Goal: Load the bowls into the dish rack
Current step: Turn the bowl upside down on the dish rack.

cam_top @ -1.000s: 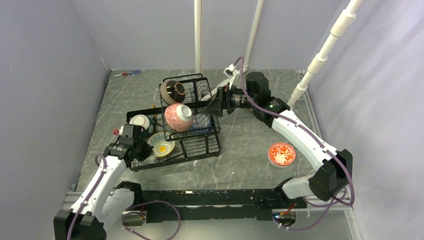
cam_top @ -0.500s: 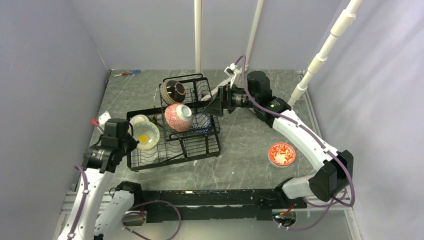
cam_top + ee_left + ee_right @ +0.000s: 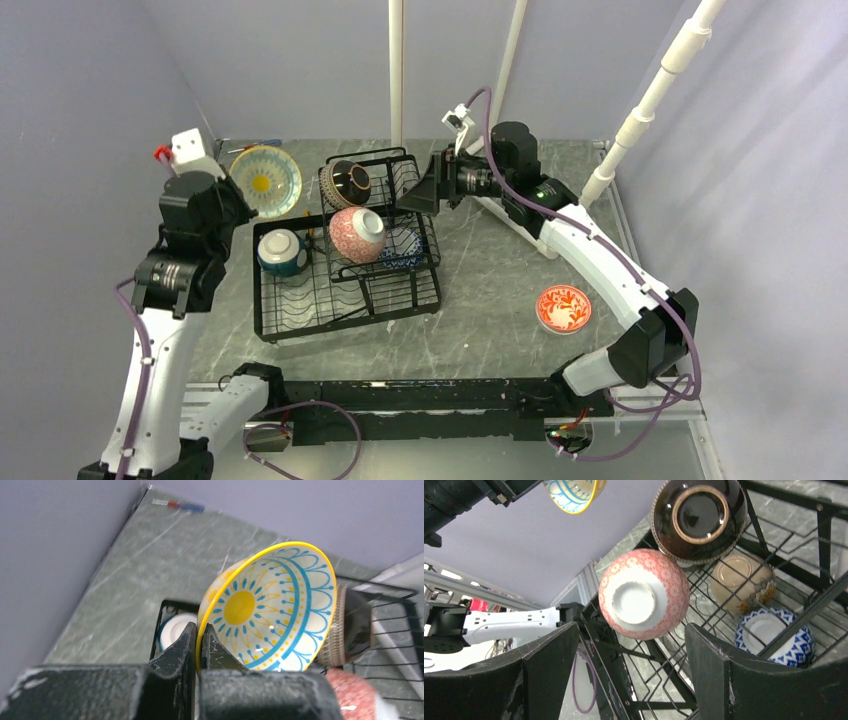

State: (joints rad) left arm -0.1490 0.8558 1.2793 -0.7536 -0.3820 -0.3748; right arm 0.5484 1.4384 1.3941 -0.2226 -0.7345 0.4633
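Observation:
My left gripper point(image 3: 232, 193) is shut on the rim of the yellow dotted bowl point(image 3: 265, 181), holding it tilted high over the rack's far left; it shows in the left wrist view point(image 3: 270, 605) between the fingers point(image 3: 215, 652). The black wire dish rack point(image 3: 345, 300) holds a brown striped bowl point(image 3: 345, 184) and a pink-red bowl point(image 3: 357, 235) in its upper basket, a teal bowl point(image 3: 280, 250) and a blue-white bowl point(image 3: 403, 246) in the base. My right gripper point(image 3: 420, 195) is open and empty at the basket's right side, facing the pink-red bowl point(image 3: 644, 595). A red patterned bowl point(image 3: 563, 308) lies on the table right.
A screwdriver point(image 3: 255, 146) lies at the table's far left corner. White poles point(image 3: 396, 70) stand behind the rack. A beige bowl point(image 3: 739, 577) sits in the base under the basket. Grey walls close in on both sides.
My left arm has lifted the yellow dotted bowl out of the rack's base, up and toward the far left. My right gripper has risen slightly beside the basket.

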